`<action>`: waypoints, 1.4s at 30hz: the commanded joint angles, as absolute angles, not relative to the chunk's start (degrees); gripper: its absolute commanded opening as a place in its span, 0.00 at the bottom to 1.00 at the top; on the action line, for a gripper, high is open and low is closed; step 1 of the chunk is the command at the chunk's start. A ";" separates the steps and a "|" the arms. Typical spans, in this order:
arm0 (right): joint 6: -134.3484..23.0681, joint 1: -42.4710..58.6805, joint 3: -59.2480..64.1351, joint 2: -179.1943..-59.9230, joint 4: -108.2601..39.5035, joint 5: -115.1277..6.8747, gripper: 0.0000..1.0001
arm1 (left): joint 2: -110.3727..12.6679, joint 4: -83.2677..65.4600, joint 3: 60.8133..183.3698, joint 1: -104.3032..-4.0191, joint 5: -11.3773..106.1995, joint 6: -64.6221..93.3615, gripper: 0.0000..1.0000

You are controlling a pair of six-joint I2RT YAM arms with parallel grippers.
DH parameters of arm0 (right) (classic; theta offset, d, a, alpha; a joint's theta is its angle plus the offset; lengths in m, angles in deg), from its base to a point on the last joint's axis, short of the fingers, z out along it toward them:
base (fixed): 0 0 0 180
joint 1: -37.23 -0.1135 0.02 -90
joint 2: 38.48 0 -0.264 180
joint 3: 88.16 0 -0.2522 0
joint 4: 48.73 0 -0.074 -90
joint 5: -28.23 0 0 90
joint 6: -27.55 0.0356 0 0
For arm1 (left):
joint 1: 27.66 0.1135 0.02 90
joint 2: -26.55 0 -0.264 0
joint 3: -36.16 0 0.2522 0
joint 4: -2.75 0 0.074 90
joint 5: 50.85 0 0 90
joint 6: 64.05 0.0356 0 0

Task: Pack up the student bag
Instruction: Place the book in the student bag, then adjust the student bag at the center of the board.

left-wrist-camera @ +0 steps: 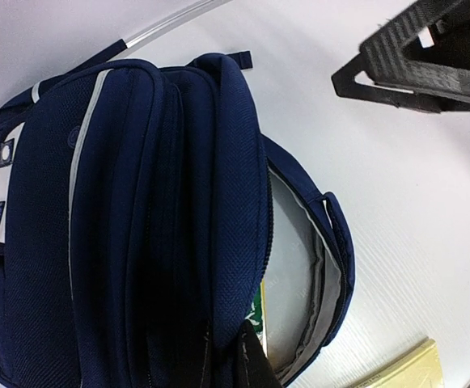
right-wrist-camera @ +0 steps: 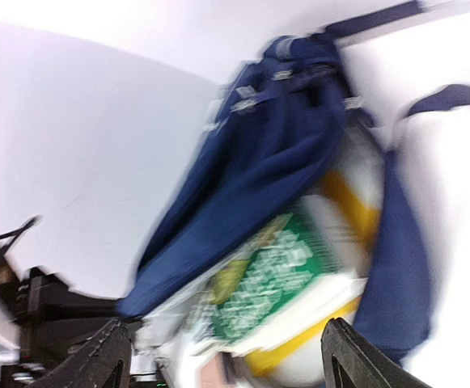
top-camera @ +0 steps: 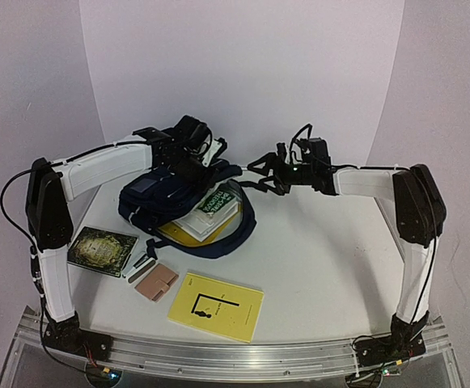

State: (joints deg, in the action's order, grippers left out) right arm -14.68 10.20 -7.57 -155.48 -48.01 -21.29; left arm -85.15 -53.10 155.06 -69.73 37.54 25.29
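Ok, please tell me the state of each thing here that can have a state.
student bag: lying on the table, main pocket open.
green-and-white book: half inside the bag mouth.
yellow book: closed, flat on the table, unpacked.
dark green book: closed, flat, unpacked.
tan pouch: closed, unpacked.
left gripper: shut on the bag's flap, it seems.
right gripper: open, empty.

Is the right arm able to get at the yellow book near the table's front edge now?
Probably yes: the right pincer is open and empty, and the yellow book lies flat with nothing between them.
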 commanded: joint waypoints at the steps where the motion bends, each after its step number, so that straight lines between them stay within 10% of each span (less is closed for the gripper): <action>1: -25.67 9.89 -13.80 -160.68 -39.10 -24.79 0.80 | -79.32 -48.68 153.85 -70.34 42.28 23.34 0.06; 15: -32.27 7.82 -29.32 -177.58 -35.33 -25.73 0.73 | -67.02 -41.55 134.88 -66.08 40.12 7.43 0.72; 22: -30.82 7.77 -31.45 -179.81 -35.59 -21.42 0.60 | -58.51 -38.24 118.66 -56.83 37.44 -7.14 0.78; 31: -30.86 9.67 -29.35 -176.54 -35.51 -19.59 0.00 | -62.33 -33.42 112.27 -53.86 42.75 -11.42 0.79; 42: -34.31 19.52 -9.03 -159.56 -35.53 -15.67 0.00 | -78.04 -29.68 124.25 -53.56 52.43 -7.91 0.72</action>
State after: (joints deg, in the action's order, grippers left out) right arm -30.23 13.22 -17.28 -170.04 -37.86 -16.96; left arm -72.77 -34.13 116.63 -53.74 46.47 -9.80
